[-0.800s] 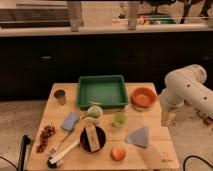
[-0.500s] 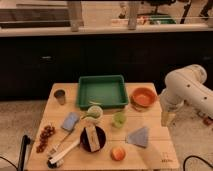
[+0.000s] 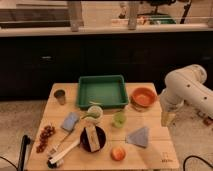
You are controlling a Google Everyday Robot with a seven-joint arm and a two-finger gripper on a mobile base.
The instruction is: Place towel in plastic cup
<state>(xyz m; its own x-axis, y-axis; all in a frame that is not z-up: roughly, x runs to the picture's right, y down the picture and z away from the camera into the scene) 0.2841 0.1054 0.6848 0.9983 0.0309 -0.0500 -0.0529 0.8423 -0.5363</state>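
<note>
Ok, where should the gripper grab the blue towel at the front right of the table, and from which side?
Probably from straight above, pinching the towel at its right-hand corner. It lies flat on the table as a folded triangle, so a sideways approach finds little to grip. That corner is nearest the gripper, which hangs by the table's right edge.

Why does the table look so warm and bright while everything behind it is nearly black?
In the camera view, light seems to fall from above: the wooden table glows yellowish, the dark cabinets behind return little of it, and the white arm is the brightest thing. The gripper hangs at the table's right edge as pictured, near the orange bowl.
</note>
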